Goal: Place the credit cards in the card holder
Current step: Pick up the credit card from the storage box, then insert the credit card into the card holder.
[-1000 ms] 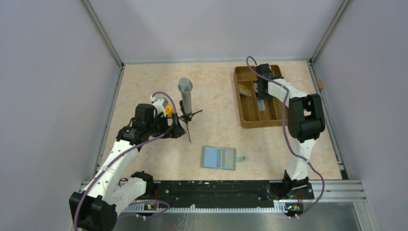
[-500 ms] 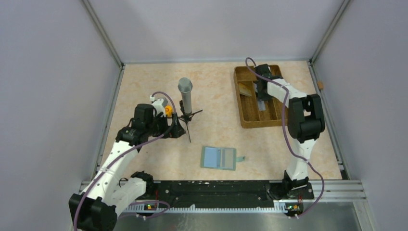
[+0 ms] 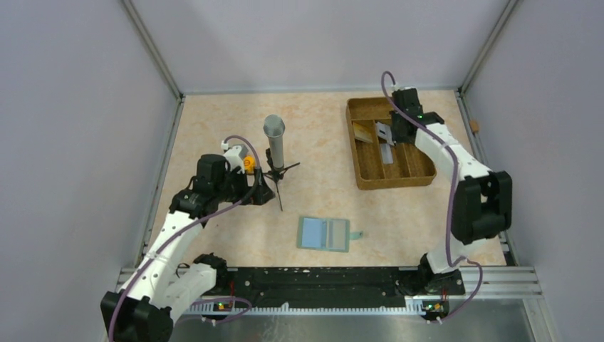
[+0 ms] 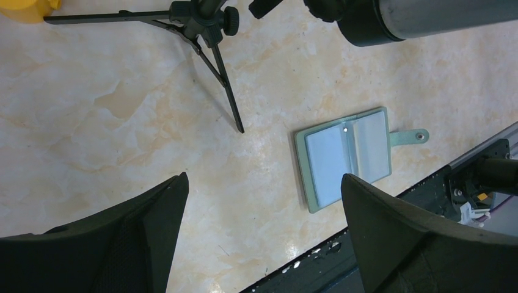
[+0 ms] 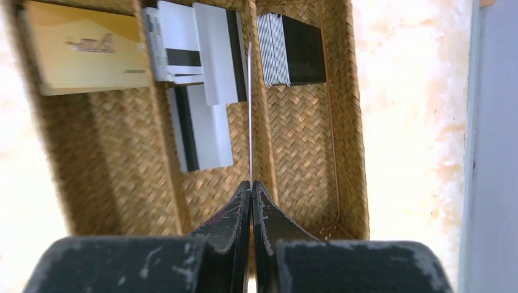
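Note:
My right gripper (image 5: 251, 183) is shut on a thin credit card (image 5: 250, 110), seen edge-on and lifted above the brown woven tray (image 5: 293, 146). More credit cards lie in the tray: a tan-gold one (image 5: 88, 46), silvery ones (image 5: 198, 131) and a black stack (image 5: 299, 49). From above, the right gripper (image 3: 390, 135) hangs over the tray's (image 3: 363, 182) middle. The card holder (image 3: 324, 234) lies open and flat near the front edge, also in the left wrist view (image 4: 345, 160). My left gripper (image 4: 264, 177) is open and holds nothing, hovering left of the holder.
A grey cylinder on a black tripod (image 3: 274, 146) stands mid-table beside the left gripper (image 3: 262, 191), with a small orange object (image 3: 248, 163) behind it. A black rail (image 3: 320, 281) runs along the front edge. Walls enclose the table.
My right gripper has shut on a card in the tray and lifted it; the arm's elbow has swung out to the right. The left arm has stayed put.

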Tool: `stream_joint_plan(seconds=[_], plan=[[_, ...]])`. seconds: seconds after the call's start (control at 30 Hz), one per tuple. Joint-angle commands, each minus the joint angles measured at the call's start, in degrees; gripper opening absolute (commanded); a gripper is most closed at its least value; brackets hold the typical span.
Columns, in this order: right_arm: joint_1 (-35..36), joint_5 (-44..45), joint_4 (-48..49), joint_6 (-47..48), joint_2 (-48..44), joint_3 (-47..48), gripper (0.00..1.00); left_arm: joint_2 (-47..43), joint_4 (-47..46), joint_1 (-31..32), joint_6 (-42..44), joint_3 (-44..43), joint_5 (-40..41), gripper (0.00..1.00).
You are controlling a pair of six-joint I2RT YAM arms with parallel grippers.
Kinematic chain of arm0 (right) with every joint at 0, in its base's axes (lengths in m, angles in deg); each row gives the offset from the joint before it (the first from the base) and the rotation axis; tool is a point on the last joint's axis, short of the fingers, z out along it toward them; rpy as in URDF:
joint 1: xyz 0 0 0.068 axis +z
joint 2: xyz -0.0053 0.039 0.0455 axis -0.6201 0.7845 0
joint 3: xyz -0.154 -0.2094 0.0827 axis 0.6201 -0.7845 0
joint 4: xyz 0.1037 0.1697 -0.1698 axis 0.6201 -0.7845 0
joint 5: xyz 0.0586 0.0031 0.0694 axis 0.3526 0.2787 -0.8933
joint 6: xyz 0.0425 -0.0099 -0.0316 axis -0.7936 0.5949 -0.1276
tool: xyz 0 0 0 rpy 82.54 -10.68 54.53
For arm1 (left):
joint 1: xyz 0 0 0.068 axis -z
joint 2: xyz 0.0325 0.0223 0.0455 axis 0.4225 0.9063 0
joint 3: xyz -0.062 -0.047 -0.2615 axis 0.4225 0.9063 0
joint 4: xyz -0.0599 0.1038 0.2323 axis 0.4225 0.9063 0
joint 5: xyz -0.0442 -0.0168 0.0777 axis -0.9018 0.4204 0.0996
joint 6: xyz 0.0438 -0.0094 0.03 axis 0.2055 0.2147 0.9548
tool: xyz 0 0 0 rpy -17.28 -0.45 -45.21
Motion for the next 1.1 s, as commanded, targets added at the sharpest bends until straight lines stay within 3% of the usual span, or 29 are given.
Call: stream_joint_plan(seconds=[0.0, 0.17, 0.3, 0.5, 0.77, 1.07], plan=[[0.5, -4.9, -0.3, -4.0, -12.8, -3.4, 0.00, -1.6, -2.2, -0.1, 2.2, -0.1, -3.5, 0.99], [1.8, -22.1, 1.3, -9.1, -25.3, -10.2, 0.00, -3.9, -3.1, 0.0, 0.2, 0.9, -5.9, 0.97], [2.8, -37.7, -0.3, -12.5, -32.7, -16.8, 0.00, -7.8, -7.2, 0.9, -6.2, 5.0, -7.4, 0.96], [8.1, -49.5, 4.6, -23.8, -43.4, -32.0, 0.00, -14.6, -14.6, 5.3, -20.0, 14.2, -5.3, 0.94], [23.3, -49.5, 23.0, -43.1, -48.8, -50.6, 0.00, -12.8, -23.6, 21.7, -31.8, 22.8, 6.6, 0.89], [32.5, -43.6, 36.2, -54.6, -46.8, -61.2, 0.00, -6.6, -32.6, 25.5, -35.9, 26.7, 8.7, 0.85]])
